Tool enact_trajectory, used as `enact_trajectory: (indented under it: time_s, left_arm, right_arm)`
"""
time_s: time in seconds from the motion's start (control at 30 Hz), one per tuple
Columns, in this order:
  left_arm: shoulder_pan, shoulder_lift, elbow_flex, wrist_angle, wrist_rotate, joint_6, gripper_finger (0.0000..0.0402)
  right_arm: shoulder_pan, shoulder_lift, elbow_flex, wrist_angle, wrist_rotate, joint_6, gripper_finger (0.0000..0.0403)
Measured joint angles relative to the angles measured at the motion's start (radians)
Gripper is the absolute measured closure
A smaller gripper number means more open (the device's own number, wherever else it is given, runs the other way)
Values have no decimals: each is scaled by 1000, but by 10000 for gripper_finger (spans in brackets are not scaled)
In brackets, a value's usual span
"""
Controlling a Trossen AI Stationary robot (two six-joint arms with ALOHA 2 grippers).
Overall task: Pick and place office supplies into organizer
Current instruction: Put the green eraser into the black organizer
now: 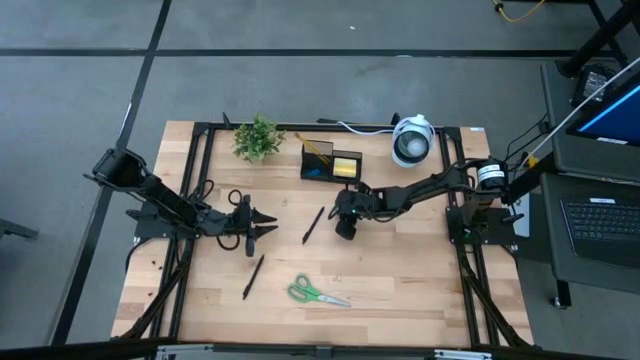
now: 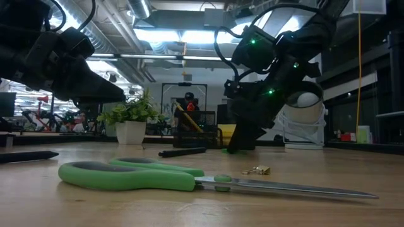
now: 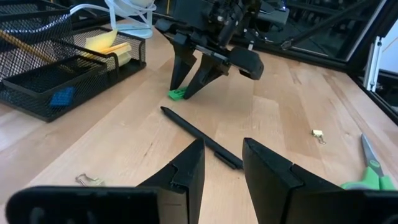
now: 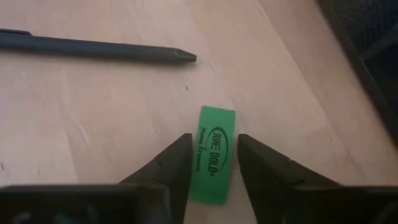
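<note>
The small green piece (image 4: pixel 212 152) lies flat on the desk (image 1: pixel 400 290) beside a black pen (image 4: pixel 93 48), straddled by the right gripper (image 4: pixel 211 171), fingers part-open, ungripped; they should be lowered squarely before being closed.

Counts of the things on the table

Two black pens: one (image 1: pixel 313 224) in the middle, one (image 1: pixel 252 276) nearer the front. One pair of green scissors (image 1: pixel 316 293). One green piece (image 4: pixel 213 154), one blue piece (image 3: pixel 61 97), one pencil (image 1: pixel 318 148) and one yellow sticky pad (image 1: pixel 346 165). One black organizer (image 1: pixel 307 166), one potted plant (image 1: pixel 258 137), one round white device (image 1: pixel 411 140). Two small metal clips (image 3: pixel 319 134) (image 3: pixel 89 180).
</note>
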Motion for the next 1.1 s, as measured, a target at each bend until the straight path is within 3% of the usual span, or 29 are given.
enact_trajectory:
  time_s: [0.27,0.67,1.1]
  left_arm:
    - [0,0,0,0,0,-2,300]
    - [0,0,0,0,-2,-1,300]
    - [0,0,1,1,-9,0,300]
  right_arm:
    - [0,1,-1,-3,0,-32,322]
    - [-10,-67,4,43,-16,-80,318]
    - [-73,-68,218,62,-4,-338,317]
